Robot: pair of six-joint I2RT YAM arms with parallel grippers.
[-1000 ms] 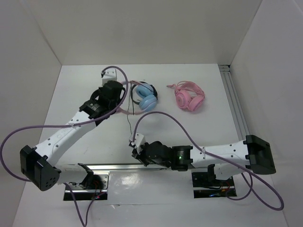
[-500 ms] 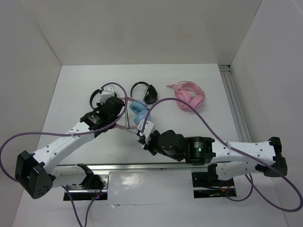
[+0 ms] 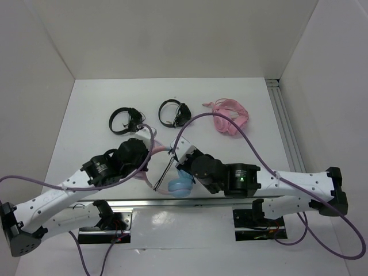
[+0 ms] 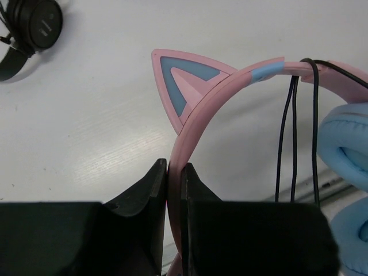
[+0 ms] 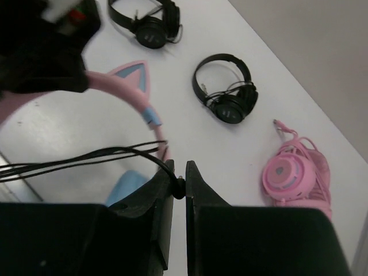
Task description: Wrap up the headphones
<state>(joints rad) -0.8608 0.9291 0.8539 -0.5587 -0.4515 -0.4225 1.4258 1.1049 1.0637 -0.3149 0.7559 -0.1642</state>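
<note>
The headphones have light blue ear cups [image 3: 180,187] and a thin pink headband [image 4: 198,118] with a cat ear [image 4: 179,80]. They sit near the table's front edge between the two arms. My left gripper [image 4: 173,172] is shut on the pink headband and holds it. The black cable [image 4: 293,138] runs in several strands over the headband. My right gripper [image 5: 179,172] is shut on the black cable [image 5: 98,155] near its end, just right of the headband [image 5: 129,95]. In the top view the left gripper [image 3: 150,150] and right gripper [image 3: 174,154] are close together.
Two small black headphones [image 3: 125,120] [image 3: 175,112] lie at the back of the table. All-pink headphones [image 3: 228,118] lie at the back right. A metal rail [image 3: 287,132] runs along the right edge.
My left arm pulled back toward the front edge with the headphones. The blue ear cup now hangs lower near the front, and both black headphones are uncovered at the back.
</note>
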